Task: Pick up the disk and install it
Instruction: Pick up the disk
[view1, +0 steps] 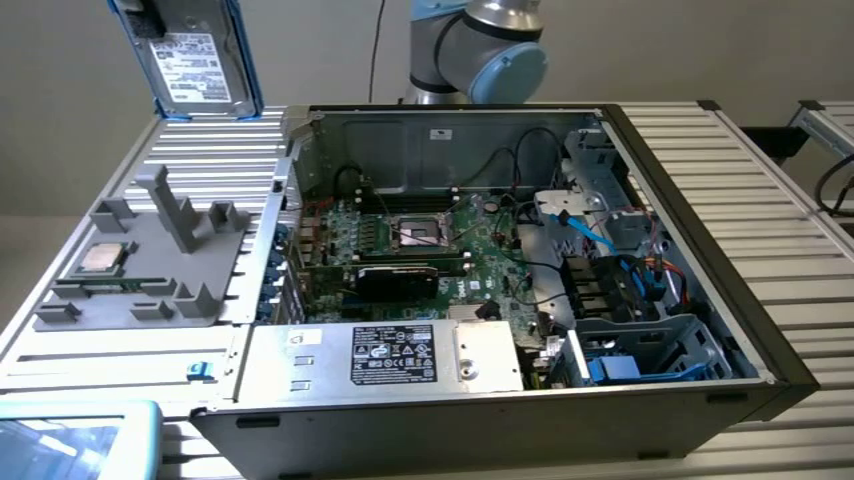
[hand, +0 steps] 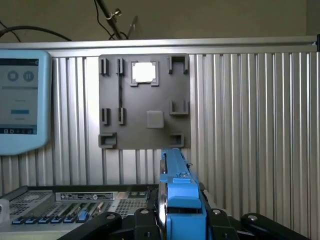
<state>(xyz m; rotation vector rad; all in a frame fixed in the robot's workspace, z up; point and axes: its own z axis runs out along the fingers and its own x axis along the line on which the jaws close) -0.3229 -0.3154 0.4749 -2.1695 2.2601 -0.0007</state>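
Hanging in the hand (hand: 183, 225), disk (view1: 200, 62) (top cropped)

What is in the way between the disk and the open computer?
Nothing visible. The gripper holds the disk high in the air, to the exterior view's left of the open computer case. The case's near side wall looks lower than the disk.
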